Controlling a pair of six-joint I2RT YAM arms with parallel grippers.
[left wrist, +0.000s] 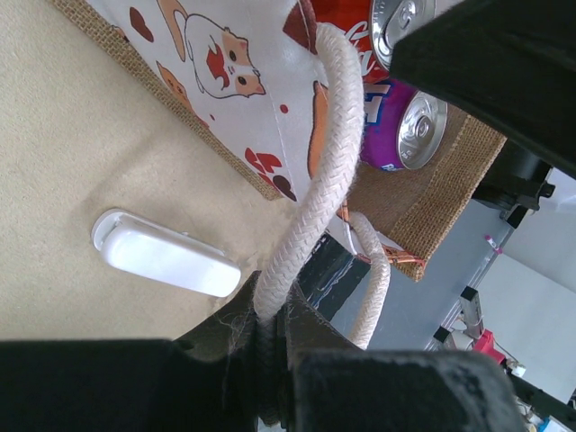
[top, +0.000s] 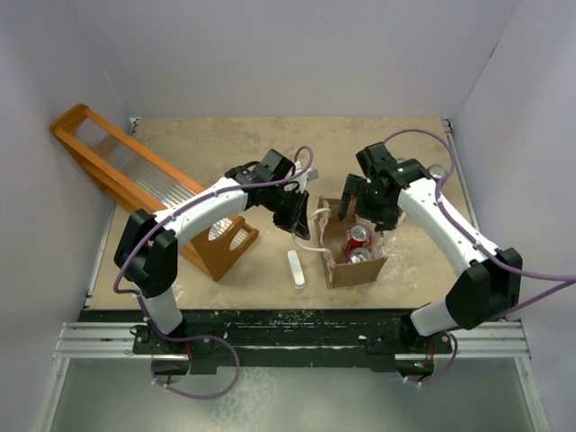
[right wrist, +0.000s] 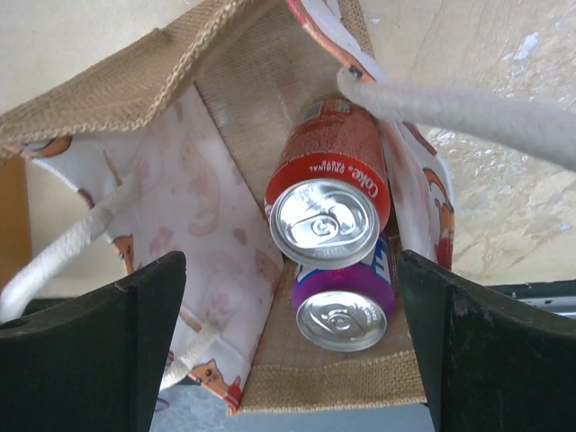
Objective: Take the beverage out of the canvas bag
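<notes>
Top view: the canvas bag (top: 364,270) stands right of centre, mouth open, with the red can (top: 358,235) and purple can (top: 360,256) inside. The left gripper (top: 304,219) sits at the bag's left edge and the right gripper (top: 358,209) just above its mouth. Left wrist: jaws pinched on the white rope handle (left wrist: 331,153), steadying the bag. Right wrist: jaws spread wide over both cans (right wrist: 328,193), touching neither. Judgement: bag secured, gripper poised. Grasp, lift-out and set-down all remain.

Orange wooden rack (top: 148,184) diagonal on table (top: 234,144), left side; white oblong case (top: 296,268) near its front end.
</notes>
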